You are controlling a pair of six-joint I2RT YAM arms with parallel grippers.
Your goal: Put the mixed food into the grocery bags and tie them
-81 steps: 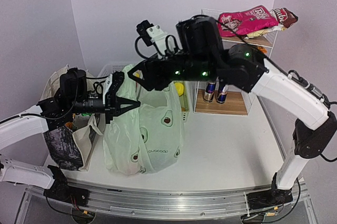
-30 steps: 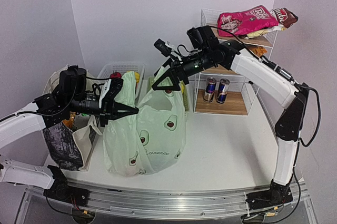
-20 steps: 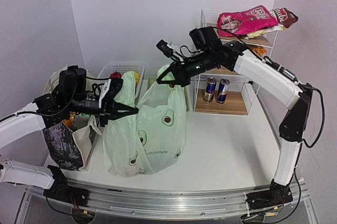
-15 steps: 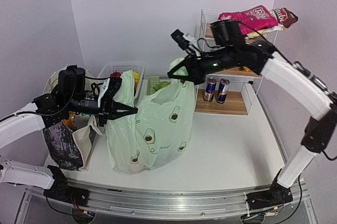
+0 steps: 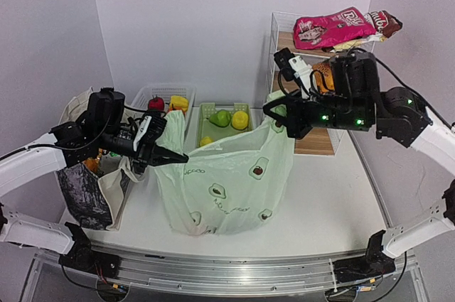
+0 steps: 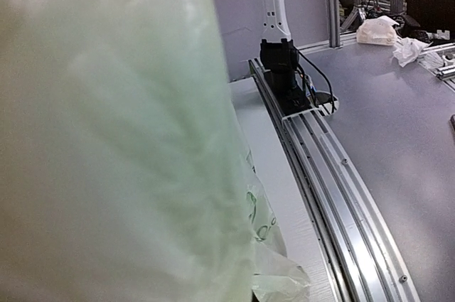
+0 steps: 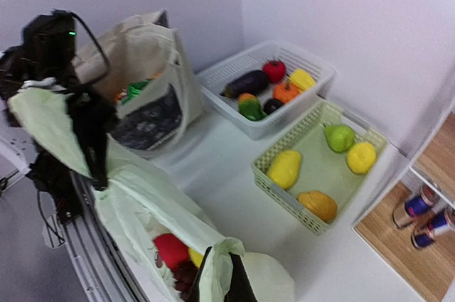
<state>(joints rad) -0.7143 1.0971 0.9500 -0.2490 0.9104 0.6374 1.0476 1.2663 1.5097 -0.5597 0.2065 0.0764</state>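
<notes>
At centre frame, the thin pale-green avocado-printed plastic bag [image 5: 227,188] hangs stretched between the left end effector [image 5: 173,154] and right end effector [image 5: 276,111], each clamped on a handle.

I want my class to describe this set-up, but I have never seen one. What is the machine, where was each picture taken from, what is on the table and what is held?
The machine is two robot arms fixed at the near edge of a table. The wide picture comes from a camera above and behind them; the other two come from cameras on the wrists. The left gripper and the right gripper are each shut on a green plastic bag, stretched between them. The left wrist view is mostly filled by that bag; the right wrist view looks into it, at a red apple. Also on the table: a canvas bag, a white basket and a green basket with toy fruit.
</notes>
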